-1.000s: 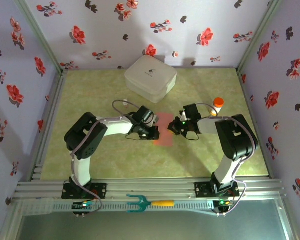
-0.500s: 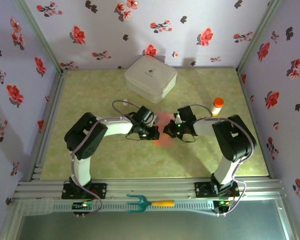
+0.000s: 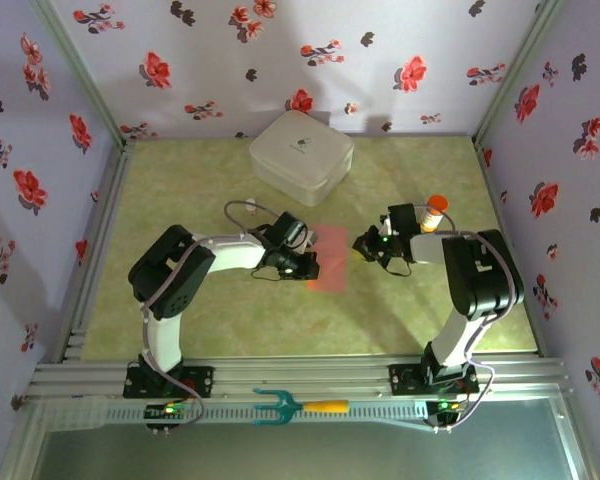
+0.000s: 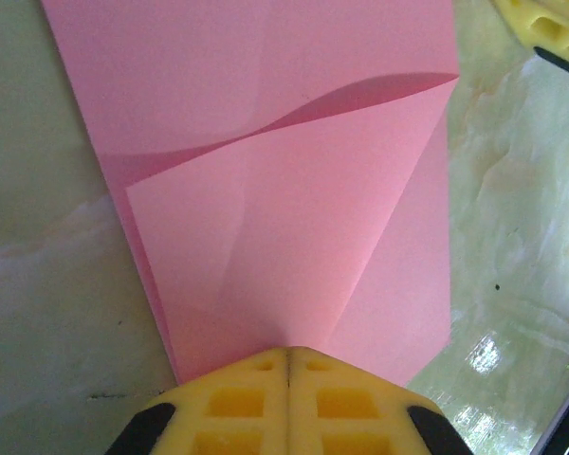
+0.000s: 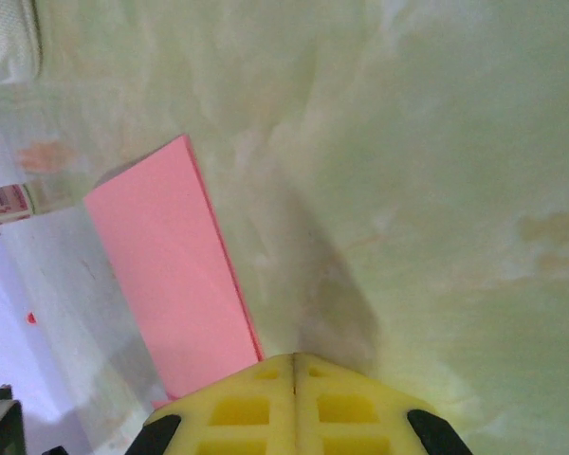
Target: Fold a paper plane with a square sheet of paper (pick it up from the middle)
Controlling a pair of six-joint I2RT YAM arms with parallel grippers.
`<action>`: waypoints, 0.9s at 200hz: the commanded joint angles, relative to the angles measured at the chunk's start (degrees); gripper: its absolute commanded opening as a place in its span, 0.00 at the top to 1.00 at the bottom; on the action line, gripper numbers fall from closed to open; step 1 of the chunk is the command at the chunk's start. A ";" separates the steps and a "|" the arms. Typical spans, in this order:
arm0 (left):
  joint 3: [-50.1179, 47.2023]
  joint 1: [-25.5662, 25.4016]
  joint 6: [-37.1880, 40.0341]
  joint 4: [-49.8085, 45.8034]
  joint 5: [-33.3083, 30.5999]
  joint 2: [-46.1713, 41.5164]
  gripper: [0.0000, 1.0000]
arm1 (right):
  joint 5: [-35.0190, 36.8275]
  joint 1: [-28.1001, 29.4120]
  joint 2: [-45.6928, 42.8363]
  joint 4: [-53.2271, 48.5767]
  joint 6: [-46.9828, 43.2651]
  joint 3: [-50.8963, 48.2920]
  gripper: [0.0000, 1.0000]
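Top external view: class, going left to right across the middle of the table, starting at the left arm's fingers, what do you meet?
Left fingers → paper → right fingers → bottle

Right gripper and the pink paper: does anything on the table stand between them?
Nothing visible does. Only bare table separates the right gripper from the pink paper; the orange-capped bottle stands behind that gripper, away from the paper.

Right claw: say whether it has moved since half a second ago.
Yes. In the top view the right claw has drawn back rightward off the pink sheet of paper, toward the orange-capped bottle.
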 commanded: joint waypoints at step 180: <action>9.68 1.83 8.22 -11.49 -1.79 6.67 0.95 | 8.21 15.36 -14.85 -10.19 7.64 -7.26 0.62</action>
